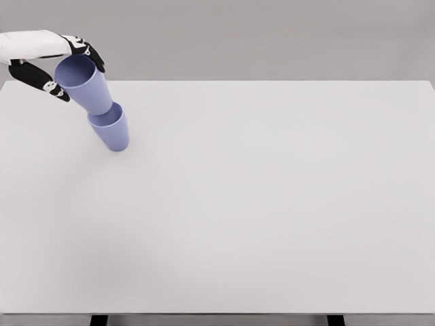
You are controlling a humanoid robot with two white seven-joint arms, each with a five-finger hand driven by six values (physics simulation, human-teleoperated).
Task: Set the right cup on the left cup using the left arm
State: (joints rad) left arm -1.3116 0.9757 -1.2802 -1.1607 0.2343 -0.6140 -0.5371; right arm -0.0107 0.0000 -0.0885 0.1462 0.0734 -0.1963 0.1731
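a single head view looks down from above and behind onto the white table (pixel 272 204), taking in its full width.

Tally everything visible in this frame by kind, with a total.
Blue cups: 2, the upper cup held by the left hand, its base in the mouth of the lower cup
Robot hands: 1
Tables: 1, the white table
Total: 4
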